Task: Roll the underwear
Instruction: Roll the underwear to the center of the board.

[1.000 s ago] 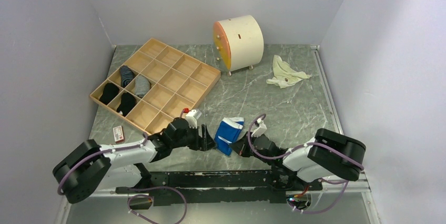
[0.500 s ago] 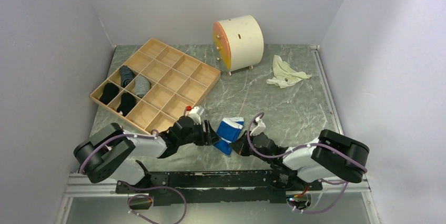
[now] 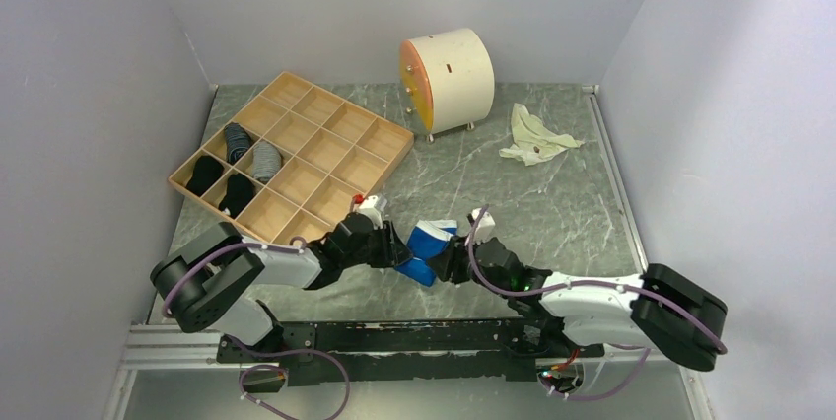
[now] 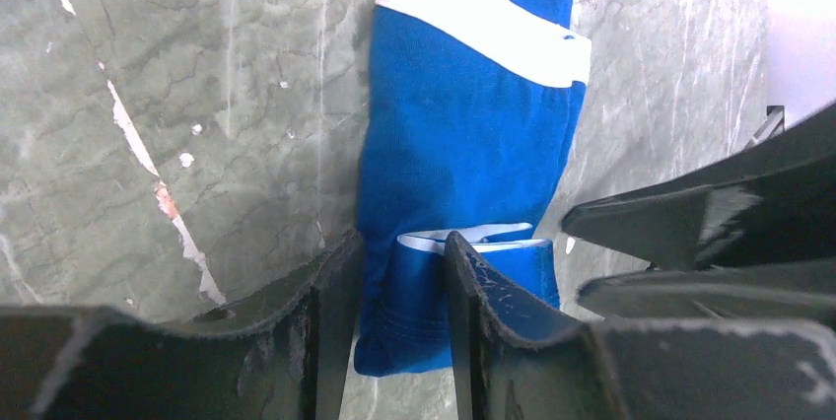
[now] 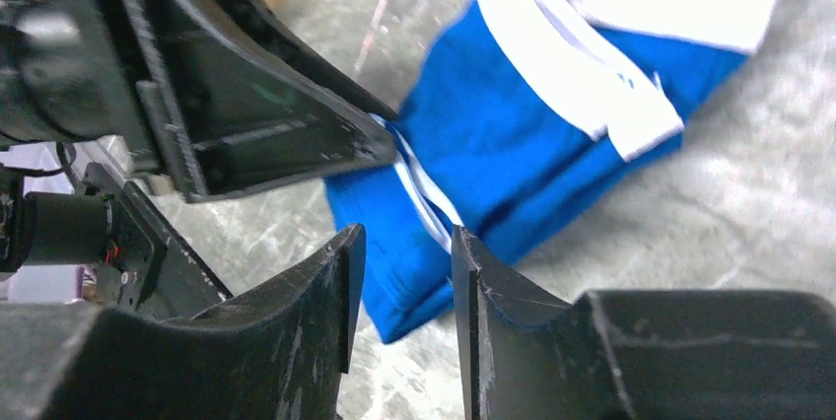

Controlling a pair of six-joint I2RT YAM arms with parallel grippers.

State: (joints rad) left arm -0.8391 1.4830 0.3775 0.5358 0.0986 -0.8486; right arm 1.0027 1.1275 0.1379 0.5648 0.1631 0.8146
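Note:
The blue underwear [image 3: 431, 244] with a white waistband lies on the grey marble table just ahead of both arms, its near end folded over into a short roll. In the left wrist view my left gripper [image 4: 394, 252] straddles that rolled end [image 4: 424, 292], and blue cloth fills the gap between the fingers. My right gripper [image 5: 406, 243] stands open at the near right corner of the underwear [image 5: 513, 134], where cloth and bare table both show between its fingers. From above, the left gripper [image 3: 402, 254] and the right gripper [image 3: 446, 264] face each other closely across the roll.
A wooden compartment tray [image 3: 386, 132] sits at the back left with rolled dark socks [image 3: 237, 144] in some cells. A white drum-shaped cabinet [image 3: 449, 80] stands at the back, and a cream cloth [image 3: 537, 136] lies to its right. A small red-and-white box [image 3: 223, 249] is near the left arm.
My left gripper has moved right onto the near end of the underwear and its jaws have narrowed. My right gripper has opened and lifted up.

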